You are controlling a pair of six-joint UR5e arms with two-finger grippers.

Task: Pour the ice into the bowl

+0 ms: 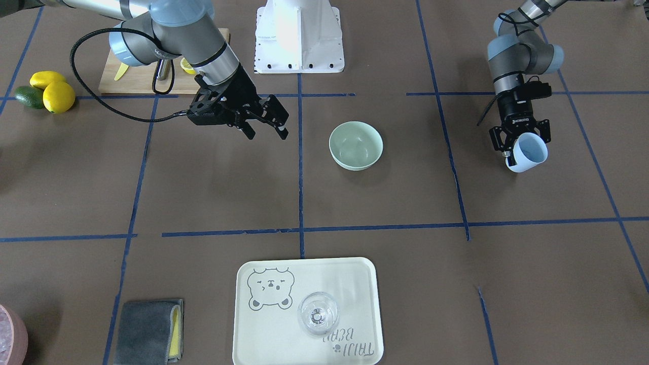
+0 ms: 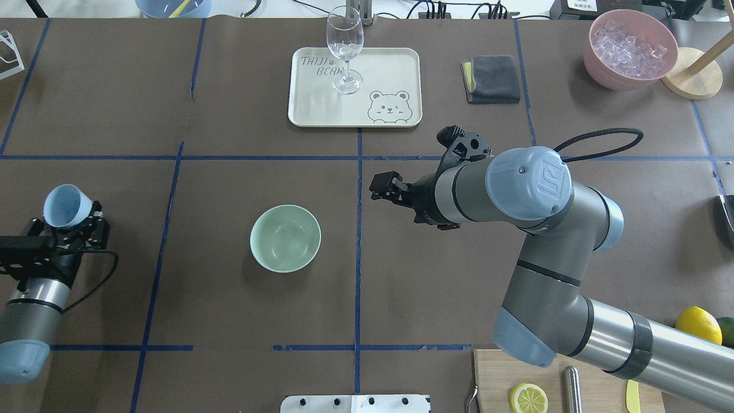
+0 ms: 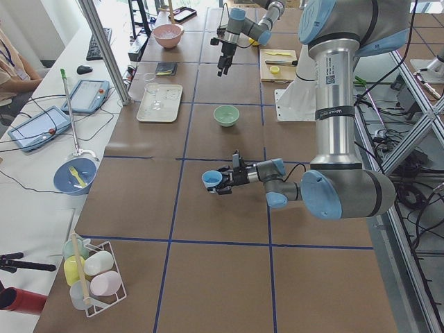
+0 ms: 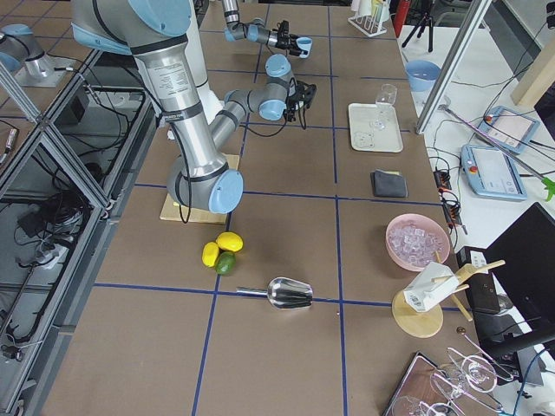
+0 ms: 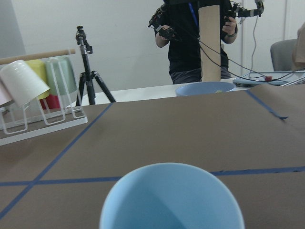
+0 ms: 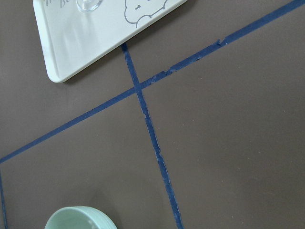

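Note:
The pale mint-green bowl stands upright near the table's middle; it also shows in the front view and at the bottom edge of the right wrist view. My left gripper is shut on a light blue cup, held above the table far to the bowl's left and tipped towards its side. The cup's rim fills the bottom of the left wrist view. I see no clear ice cubes in the cup or the bowl. My right gripper is open and empty, above the table to the bowl's right.
A cream tray with a wine glass stands beyond the bowl. A grey cloth and a pink container of whitish crushed ice lie far right. A cutting board with a lemon slice sits by the robot's base.

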